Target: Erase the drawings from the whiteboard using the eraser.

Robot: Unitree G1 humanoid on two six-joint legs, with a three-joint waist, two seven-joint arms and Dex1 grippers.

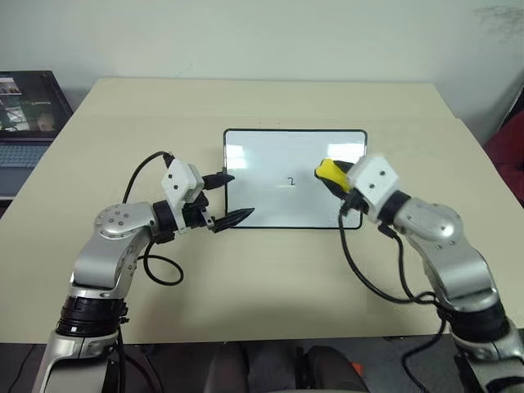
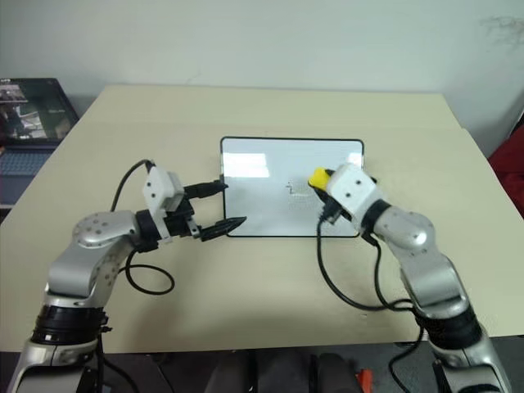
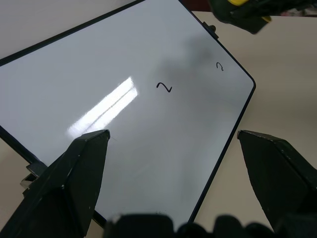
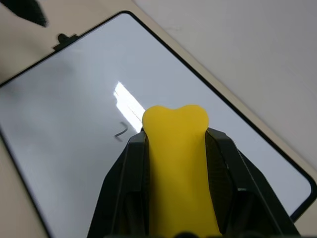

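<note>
my left gripper (image 1: pixel 227 197) sits left of centre in the head view, jaws spread wide and holding nothing, one finger touching or just over the board's (image 1: pixel 270 155) left edge and one at its lower left corner; can't tell if it actually pins the board. board stands upright mid-frame on the table (image 1: pixel 262 270). marks left: a "2" squiggle (image 1: pixel 291 182) near the board's middle, plus a small hook (image 3: pixel 220 66) near a corner in the left wrist view. a third stroke i can't make out. so erasing looks not started, or barely; both visible marks are intact.

my right gripper (image 1: pixel 334 176) is right of centre, clenched on the eraser (image 1: pixel 329 171), yellow end poking out over the board's right part, just right of the "2". contact with the surface: can't tell. next is probably a press and wipe leftward across the "2".

surface: plain beige tabletop, glossy board with a light glare. room: pale wall up top, laptop (image 1: pixel 29 110) at upper left, something red (image 1: pixel 508 155) at the right edge.
</note>
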